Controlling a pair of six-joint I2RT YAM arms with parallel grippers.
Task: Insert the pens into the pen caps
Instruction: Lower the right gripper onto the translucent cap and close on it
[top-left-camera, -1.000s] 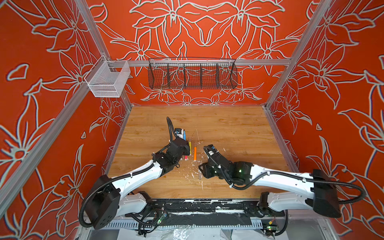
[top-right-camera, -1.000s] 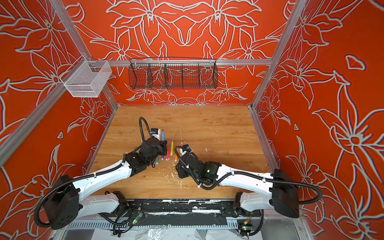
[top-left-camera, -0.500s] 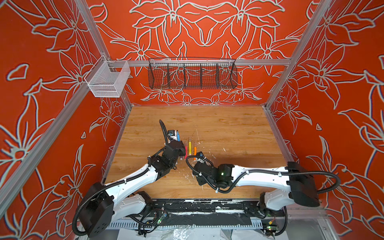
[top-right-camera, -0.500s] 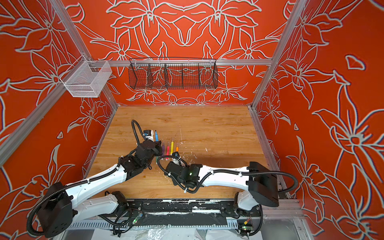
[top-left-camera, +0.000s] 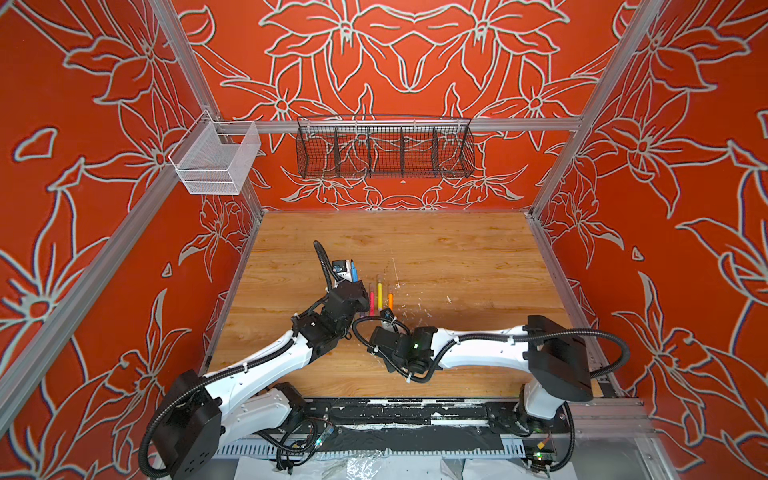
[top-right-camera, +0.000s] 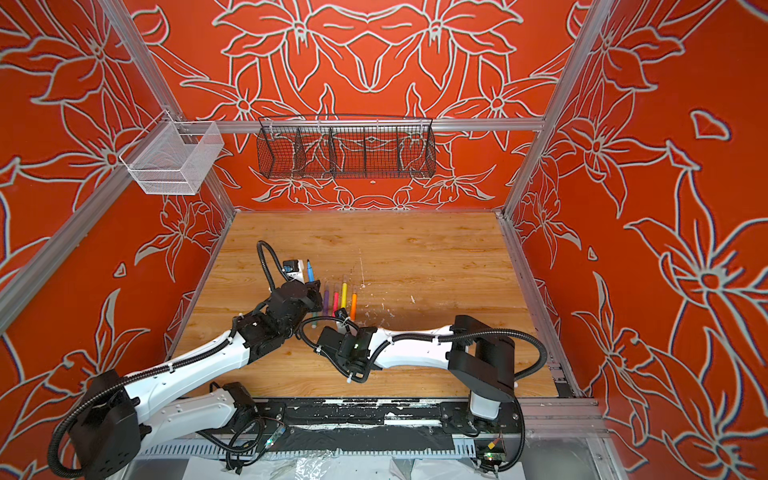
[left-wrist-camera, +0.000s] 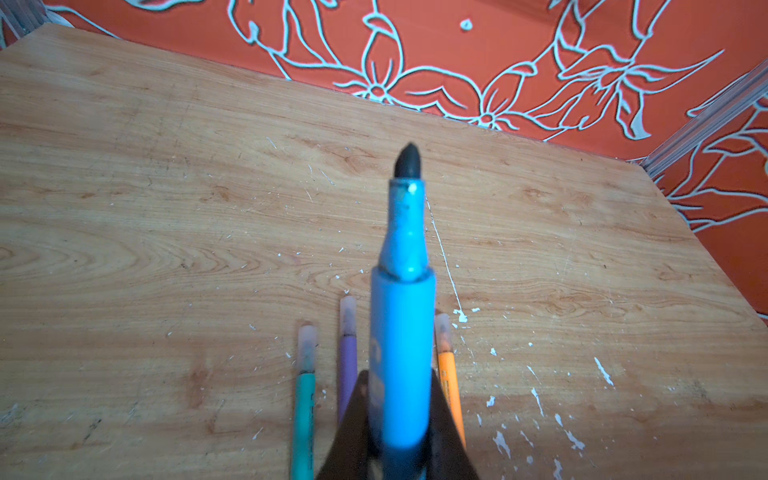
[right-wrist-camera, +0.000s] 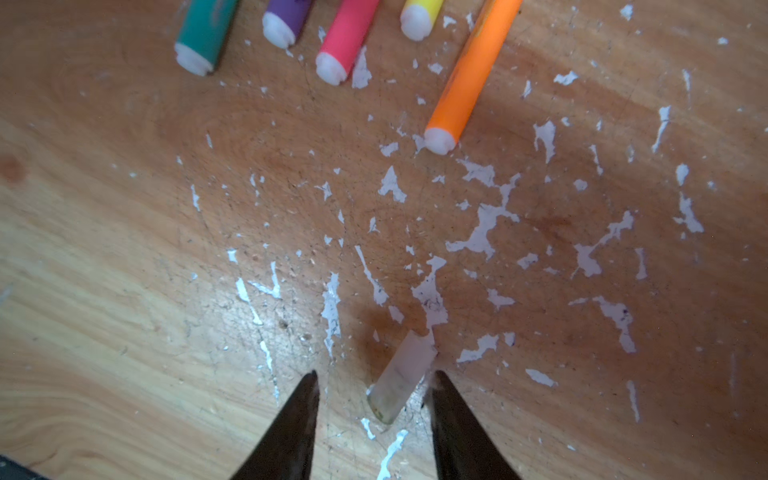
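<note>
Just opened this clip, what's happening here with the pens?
The left gripper is shut on the uncapped blue pen, holding it off the table, tip pointing away from the jaws. The right gripper is open and low, its jaws either side of a loose clear cap lying on the table, not yet gripped. The green pen, purple pen, pink pen, yellow pen and orange pen lie in a row beyond it.

free: table (top-left-camera: 457, 257) far and right side | obstacle: pens (top-right-camera: 344, 291) row near centre-left
</note>
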